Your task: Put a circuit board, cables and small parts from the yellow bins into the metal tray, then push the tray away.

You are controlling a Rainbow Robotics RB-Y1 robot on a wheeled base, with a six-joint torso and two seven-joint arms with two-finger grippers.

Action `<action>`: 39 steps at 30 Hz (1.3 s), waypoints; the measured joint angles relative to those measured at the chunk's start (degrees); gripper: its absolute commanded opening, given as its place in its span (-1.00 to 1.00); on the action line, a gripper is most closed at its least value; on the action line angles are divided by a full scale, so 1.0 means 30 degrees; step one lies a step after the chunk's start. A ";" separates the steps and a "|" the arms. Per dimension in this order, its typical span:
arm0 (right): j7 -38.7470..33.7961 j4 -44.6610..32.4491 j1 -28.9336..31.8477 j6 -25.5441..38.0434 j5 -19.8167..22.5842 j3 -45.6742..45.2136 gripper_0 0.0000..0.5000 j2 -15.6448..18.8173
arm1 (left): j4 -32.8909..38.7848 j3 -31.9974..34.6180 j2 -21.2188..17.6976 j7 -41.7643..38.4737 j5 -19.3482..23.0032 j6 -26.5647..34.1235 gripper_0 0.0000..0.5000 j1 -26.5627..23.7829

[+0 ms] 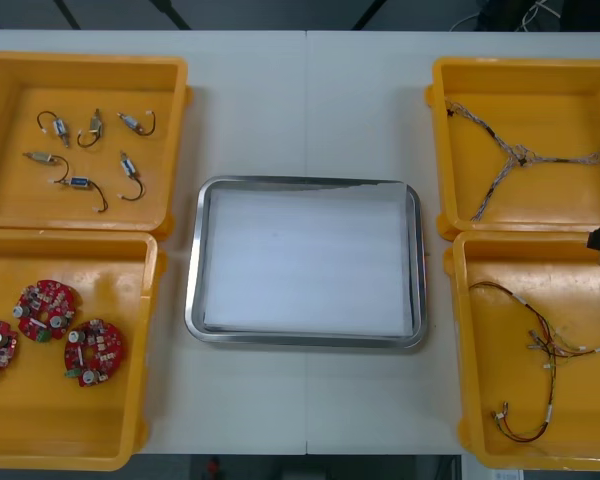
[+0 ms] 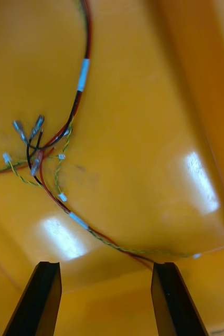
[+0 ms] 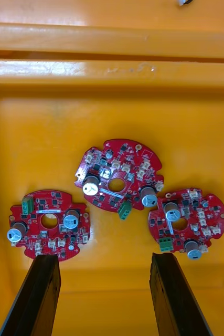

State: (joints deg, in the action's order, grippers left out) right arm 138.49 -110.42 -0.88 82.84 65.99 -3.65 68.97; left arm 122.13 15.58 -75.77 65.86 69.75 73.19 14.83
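Seen from above, a light counter [image 1: 300,100] carries four yellow bins with a metal tray between them; the tray holds nothing, so the task looks to be at its very start.

Nearest on the left, the near-left bin [image 1: 90,420] holds three round red circuit boards [image 3: 117,176], all lying flat; the left hand [image 3: 104,257] hovers over them, its two black fingers [image 3: 38,294] wide apart and gripping nothing; the middle board lies straight ahead of the gap between the fingers, with one board just ahead of each finger.

Nearest on the right, the near-right bin [image 1: 580,410] holds a red and yellow cable [image 2: 83,73] with black strands; the right hand [image 2: 106,265] hovers above it, also spread wide and empty; the cable's main run goes from near to far, with thin branches trailing right; the cluster where the branches meet lies ahead of the fingers, closer to one than the other.

By my reading, the left hand is the nearer one for a board and the right for this cable; each would carry its load inward.

At the centre sits the metal tray [image 1: 192,300], shiny at the rim, white inside, long side running left to right.

Farther off, the far-left bin [image 1: 10,120] holds six small metal parts [image 1: 90,130]; the far-right bin [image 1: 540,100] holds a twisted cable [image 1: 520,152] splayed in a Y.

No writing or brand can be read on anything.
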 measured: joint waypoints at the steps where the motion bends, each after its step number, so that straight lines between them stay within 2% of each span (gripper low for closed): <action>1: 0.1377 0.0203 0.0034 -0.0223 0.0051 0.0000 1.00 0.0000 | -0.0055 0.0000 -0.0008 0.0000 -0.0056 -0.0136 1.00 0.0166; 3: 0.2865 0.0661 0.0125 -0.0727 0.0173 0.0000 1.00 0.0000 | -0.0245 0.0000 -0.0032 0.0000 -0.0085 -0.0349 1.00 0.0462; 6: 0.3410 0.1167 0.0273 -0.1284 0.0337 0.0000 1.00 0.0001 | -0.0543 0.0001 -0.0045 0.0000 -0.0135 -0.0659 1.00 0.0811; 10: 0.5960 0.1563 0.0555 -0.2037 0.0540 0.0000 1.00 0.0001 | -0.0890 0.0001 -0.0055 0.0000 -0.0263 -0.1167 1.00 0.1179; 16: 0.5885 0.1685 0.1301 -0.3191 0.0616 0.0000 1.00 0.0001 | -0.1253 0.0001 -0.0065 0.0001 -0.0366 -0.1915 1.00 0.1615; 23: 0.5885 0.1690 0.2172 -0.3719 0.0623 0.0000 1.00 0.0001 | -0.1279 -0.0144 -0.0067 0.0001 -0.1227 -0.3067 1.00 0.2005; 28: 0.5885 0.1895 0.2363 -0.3731 0.0613 0.0000 1.00 -0.0035 | -0.1351 -0.0890 -0.0152 0.0002 -0.1868 -0.3935 1.00 0.2005; 34: 0.5885 0.2645 0.2371 -0.4095 0.0510 0.0000 1.00 -0.0364 | -0.1703 -0.2067 -0.0431 0.0003 -0.1964 -0.4880 1.00 0.2005; 39: 0.5885 0.3117 0.2395 -0.5048 0.0353 0.0189 1.00 -0.0547 | -0.1992 -0.2887 -0.0436 0.0006 -0.2209 -0.5562 1.00 0.2005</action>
State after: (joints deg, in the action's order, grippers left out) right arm 156.14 -101.07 6.30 67.70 67.05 -3.08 67.33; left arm 116.15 6.91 -77.08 65.88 63.12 56.50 20.84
